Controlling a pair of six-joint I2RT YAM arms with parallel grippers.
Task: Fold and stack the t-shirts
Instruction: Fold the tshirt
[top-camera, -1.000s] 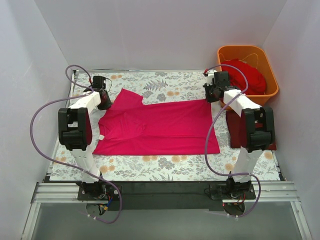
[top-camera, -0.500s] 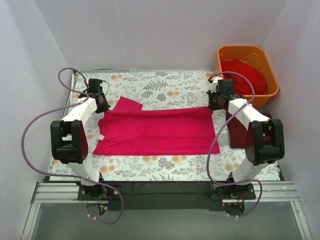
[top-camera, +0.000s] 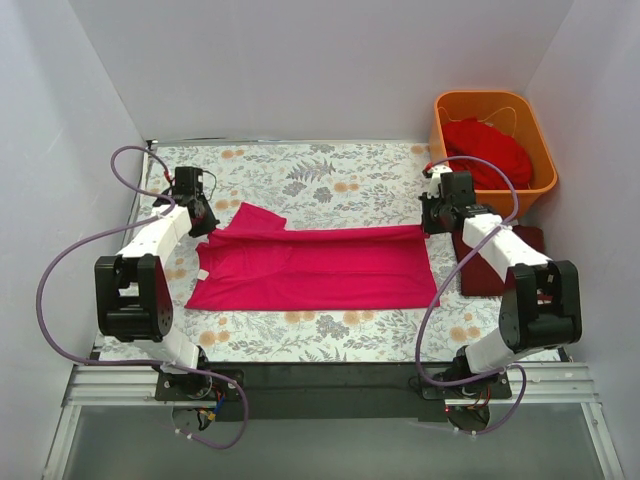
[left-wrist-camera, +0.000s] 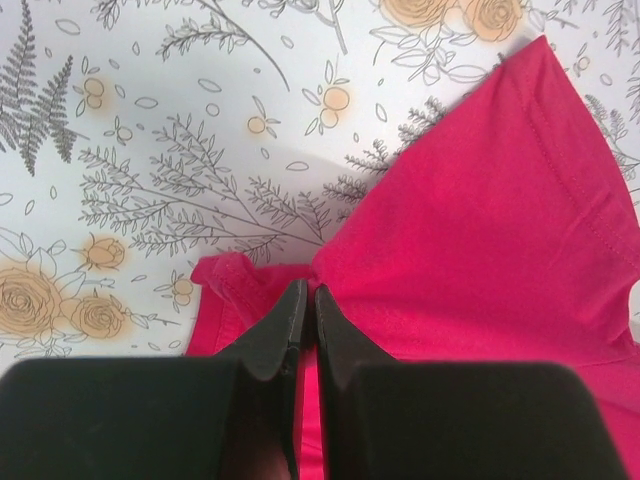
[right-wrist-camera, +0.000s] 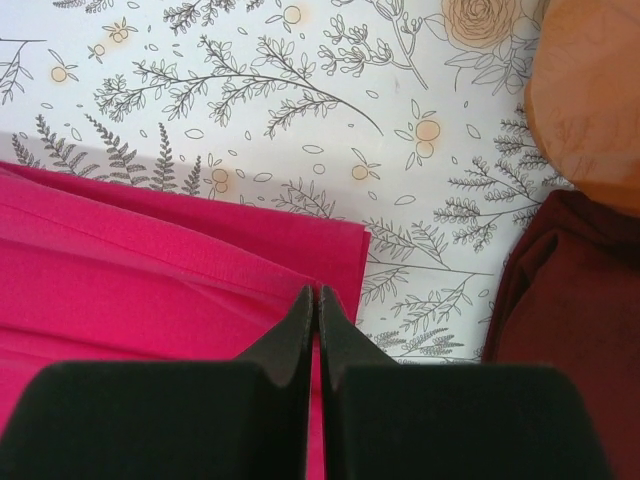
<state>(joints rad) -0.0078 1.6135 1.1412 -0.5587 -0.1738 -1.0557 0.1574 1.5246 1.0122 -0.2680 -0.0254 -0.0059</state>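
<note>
A magenta-pink t-shirt (top-camera: 320, 268) lies spread flat on the floral cloth. My left gripper (top-camera: 205, 222) is shut on its far left corner by the sleeve, and the fabric bunches at the tips (left-wrist-camera: 308, 290). At the far right corner my right gripper (top-camera: 432, 222) pinches the shirt's doubled edge (right-wrist-camera: 315, 292). A folded dark maroon t-shirt (top-camera: 478, 276) lies to the right, partly under my right arm; the right wrist view shows it too (right-wrist-camera: 580, 310). A scarlet t-shirt (top-camera: 490, 150) is heaped in the orange tub.
The orange tub (top-camera: 445, 100) stands at the back right corner, close behind my right gripper. The grey floral cloth (top-camera: 330, 170) covers the table. White walls close in on three sides. Purple cables loop off both arms.
Both grippers have come toward the near side, still holding the shirt's far edge. That edge now lies nearer the front, so the shirt looks narrower.
</note>
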